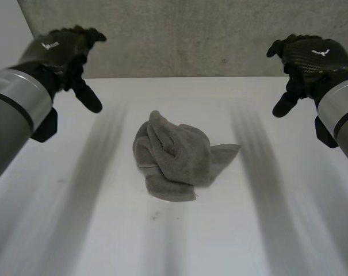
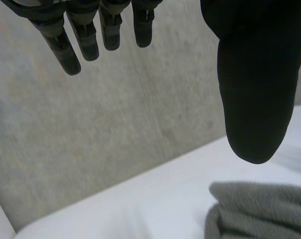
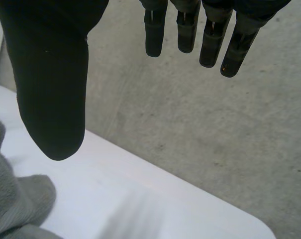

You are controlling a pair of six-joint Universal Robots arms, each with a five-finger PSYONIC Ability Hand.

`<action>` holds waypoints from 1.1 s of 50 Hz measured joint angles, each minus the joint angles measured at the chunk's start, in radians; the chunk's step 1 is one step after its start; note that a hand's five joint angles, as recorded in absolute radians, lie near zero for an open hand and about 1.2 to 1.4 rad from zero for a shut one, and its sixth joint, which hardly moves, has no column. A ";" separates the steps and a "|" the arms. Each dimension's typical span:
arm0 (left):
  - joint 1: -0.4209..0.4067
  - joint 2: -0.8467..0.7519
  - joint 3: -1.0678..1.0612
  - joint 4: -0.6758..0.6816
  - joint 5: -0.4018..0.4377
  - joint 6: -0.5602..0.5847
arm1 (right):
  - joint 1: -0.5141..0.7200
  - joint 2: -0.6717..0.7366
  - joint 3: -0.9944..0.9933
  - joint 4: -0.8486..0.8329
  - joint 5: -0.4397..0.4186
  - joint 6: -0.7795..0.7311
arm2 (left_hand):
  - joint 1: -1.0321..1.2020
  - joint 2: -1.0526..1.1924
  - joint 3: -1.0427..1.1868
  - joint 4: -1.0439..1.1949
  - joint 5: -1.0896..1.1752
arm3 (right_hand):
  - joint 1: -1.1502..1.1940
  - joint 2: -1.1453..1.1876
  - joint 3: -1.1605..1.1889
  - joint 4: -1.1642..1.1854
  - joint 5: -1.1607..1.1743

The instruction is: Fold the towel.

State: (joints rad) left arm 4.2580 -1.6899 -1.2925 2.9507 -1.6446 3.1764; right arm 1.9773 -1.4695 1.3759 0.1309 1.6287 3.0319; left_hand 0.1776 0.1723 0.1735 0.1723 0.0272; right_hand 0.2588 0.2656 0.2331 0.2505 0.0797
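No legible text — only a small white emblem [image 1: 49, 45] on left hand [image 1: 63, 54] and right hand [image 1: 306, 57].

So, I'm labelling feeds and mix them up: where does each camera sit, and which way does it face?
Head view: behind and between the arms, looking down on the white table and crumpled grey terry towel; both arms, open left hand, open right hand.
Left wrist view: on that wrist, facing the grey concrete wall past its fingers and thumb.
Right wrist view: likewise, past its own fingers, thumb.
Shared: all catch the towel.
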 measured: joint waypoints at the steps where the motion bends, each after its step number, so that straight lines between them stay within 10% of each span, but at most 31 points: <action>1: 0.000 -0.022 0.001 0.000 0.000 0.000 | 0.000 0.010 0.000 0.003 -0.013 -0.008 | 0.000 0.002 0.000 0.000 0.000 | 0.000 0.000 0.000 0.000 0.000; 11: -0.002 -0.275 0.030 0.054 0.100 0.001 | 0.010 0.171 -0.007 0.034 -0.102 -0.088 | 0.016 0.026 0.025 0.025 0.000 | 0.000 0.000 0.000 0.000 0.000; 24: -0.005 -0.648 0.234 0.158 0.358 0.138 | 0.046 0.500 -0.057 -0.036 -0.243 0.326 | 0.073 0.079 0.073 0.075 0.046 | 0.000 0.000 0.000 0.000 0.000; 34: -0.008 -0.709 0.282 0.137 0.337 0.237 | 0.129 0.684 -0.174 -0.072 -0.270 0.380 | 0.476 0.484 0.483 0.484 0.452 | 0.006 0.005 0.005 0.003 0.002; 40: -0.015 -0.663 0.247 0.133 0.333 0.233 | 0.149 0.726 -0.226 -0.087 -0.215 0.382 | 0.766 0.798 0.792 0.784 0.742 | 0.546 0.634 0.594 0.589 0.584; 43: -0.025 -0.598 0.224 0.133 0.320 0.224 | 0.152 0.691 -0.255 -0.127 -0.129 0.379 | 0.898 0.985 0.969 0.990 0.916 | 0.833 1.010 1.050 1.074 0.954; 55: -0.035 -0.342 0.260 0.140 0.140 0.125 | 0.140 0.363 -0.276 -0.376 -0.056 0.200 | 0.864 1.028 1.025 1.042 0.963 | 0.839 1.010 1.083 1.099 0.954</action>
State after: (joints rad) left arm 4.2231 -2.0318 -1.0320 3.0906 -1.5043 3.3014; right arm 2.1176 -1.1064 1.0997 -0.2452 1.5732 3.2322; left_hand 1.0416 1.2005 1.1989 1.2142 0.9906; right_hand 1.0974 1.2755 1.3165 1.3494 1.0341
